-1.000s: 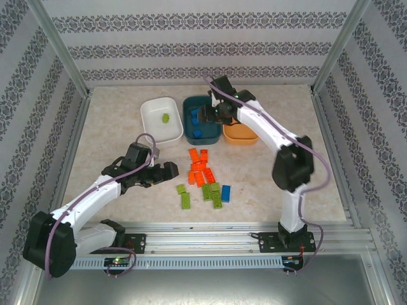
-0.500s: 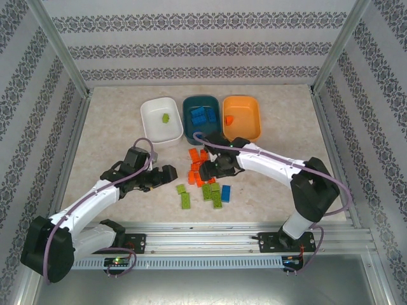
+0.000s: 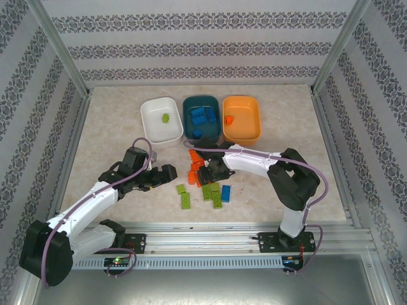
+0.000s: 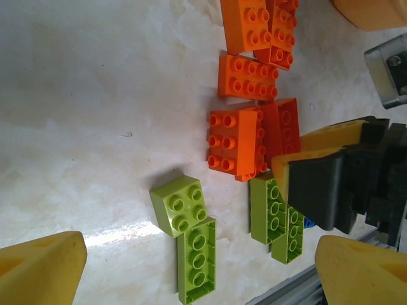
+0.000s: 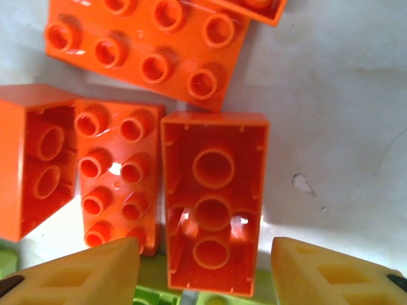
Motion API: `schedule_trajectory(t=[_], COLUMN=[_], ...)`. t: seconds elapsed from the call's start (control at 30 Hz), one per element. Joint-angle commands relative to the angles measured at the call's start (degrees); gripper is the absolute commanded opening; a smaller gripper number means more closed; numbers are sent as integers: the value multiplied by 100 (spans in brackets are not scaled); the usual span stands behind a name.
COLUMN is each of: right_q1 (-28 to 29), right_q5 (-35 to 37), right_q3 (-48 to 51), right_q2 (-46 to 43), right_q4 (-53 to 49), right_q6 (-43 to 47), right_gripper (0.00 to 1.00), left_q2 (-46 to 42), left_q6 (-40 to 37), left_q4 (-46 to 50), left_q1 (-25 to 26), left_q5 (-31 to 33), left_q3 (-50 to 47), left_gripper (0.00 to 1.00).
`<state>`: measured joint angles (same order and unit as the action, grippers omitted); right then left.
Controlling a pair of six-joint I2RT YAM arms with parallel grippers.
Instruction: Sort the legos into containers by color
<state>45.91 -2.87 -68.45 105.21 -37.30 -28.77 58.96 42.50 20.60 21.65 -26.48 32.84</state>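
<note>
Loose legos lie in a pile at the table's middle: orange at the back, lime green in front, one blue on the right. My right gripper is down on the orange ones. It is open, its yellow fingers either side of an upside-down orange lego, with a gap on each side. My left gripper stands open just left of the pile, over a square green lego and a long one. The containers stand behind: white, teal, orange.
A green lego lies in the white bowl, several blue ones in the teal bowl, and an orange one in the orange bowl. In the left wrist view the right gripper's dark body stands close over the green bricks. Patterned walls enclose the table.
My right arm has come back from over the teal and orange bowls and gone down onto the orange legos in the pile. The left arm has barely moved.
</note>
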Motion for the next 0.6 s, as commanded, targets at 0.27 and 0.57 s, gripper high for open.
schedule_trajectory(t=[0.27,0.57], right_q1=[-118,-235], right_q5=[345,396], right_q3=[-100,111], right_q2=[373,-212], right_q4=[112,103], right_q6=[-115,-156], right_gripper=[43,35], left_q2=[-51,-52], left_q6=[-56,-24], left_q4=[85,99], left_q1=[-28,-27], left_q5=[90,135], left_q3=[-50,-72], left_gripper=[94,95])
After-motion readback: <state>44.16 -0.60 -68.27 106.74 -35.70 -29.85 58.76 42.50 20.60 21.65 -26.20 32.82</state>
